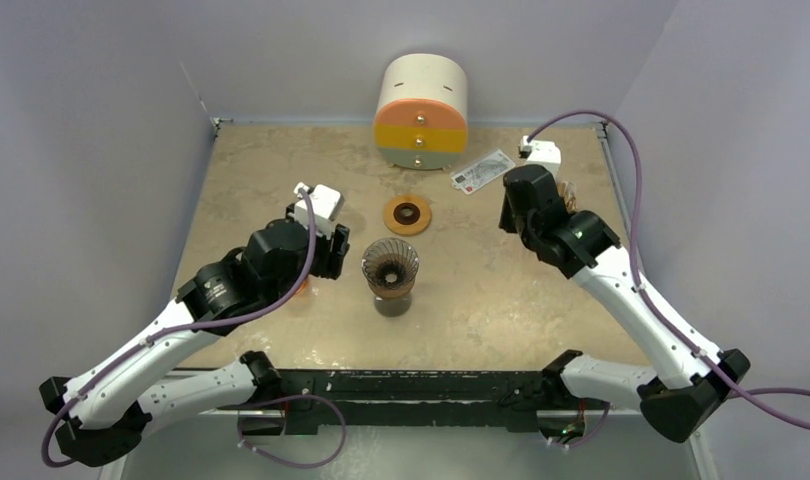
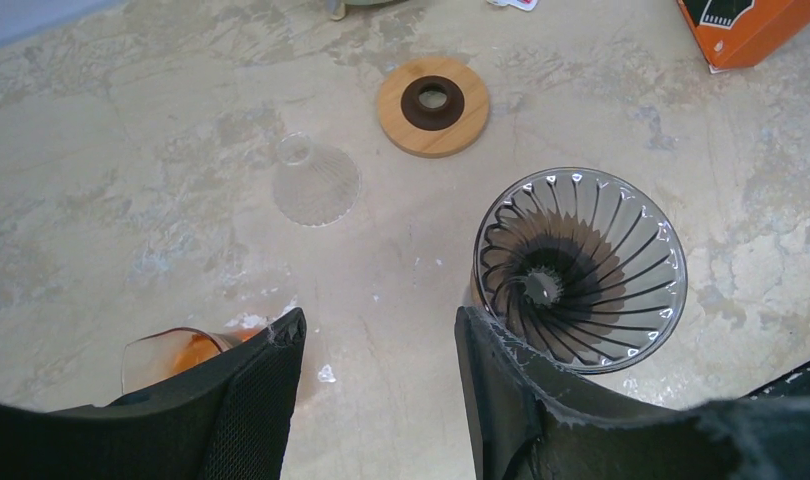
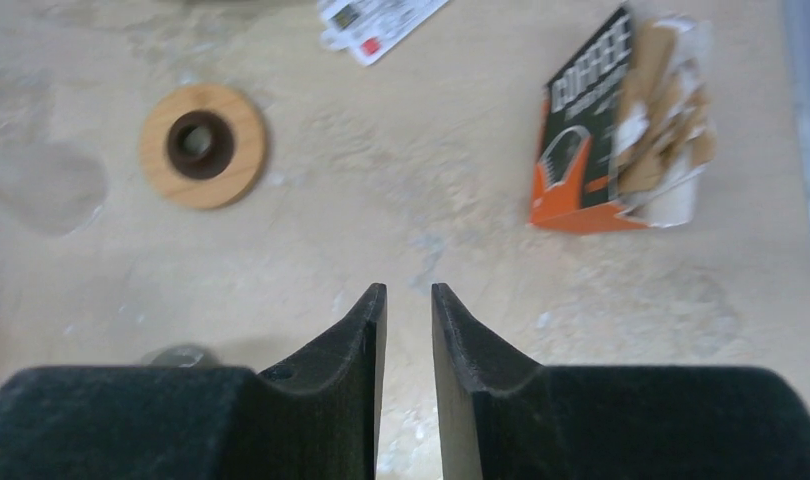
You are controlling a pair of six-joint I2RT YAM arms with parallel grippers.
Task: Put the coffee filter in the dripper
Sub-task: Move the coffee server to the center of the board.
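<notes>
Right wrist view puts the filters (image 3: pixel 671 110) at the upper right of the frame, a brown-and-white stack poking out of the torn top of an orange-and-black box (image 3: pixel 581 140) that stands upright on the tabletop (image 3: pixel 431 150). The box's long axis runs up and down the frame, leaning a little to the right at its top. Its torn mouth and the filters' loose edges face up. No filter is out of the box yet. The right claw (image 3: pixel 409 300) sits at lower centre, well apart from the box, its jaws a narrow slit with nothing between them.

Left wrist view has the dripper (image 2: pixel 579 270) at centre right, upright, mouth up, its ribbed cone empty. The left claw (image 2: pixel 381 345) is moderately wide and empty, and the finger on the frame's right is well above the dripper's rim.

Several things could go wrong. The filters look nested, so one pinch may lift several. Nothing pins the light box, so it may drag along. The torn flaps could snag a filter on its way out. An approach from the box's closed face would catch cardboard, not paper. A limp filter may land folded or crooked in the cone. If the left claw comes down close by, a small sideways move could tip the dripper.
</notes>
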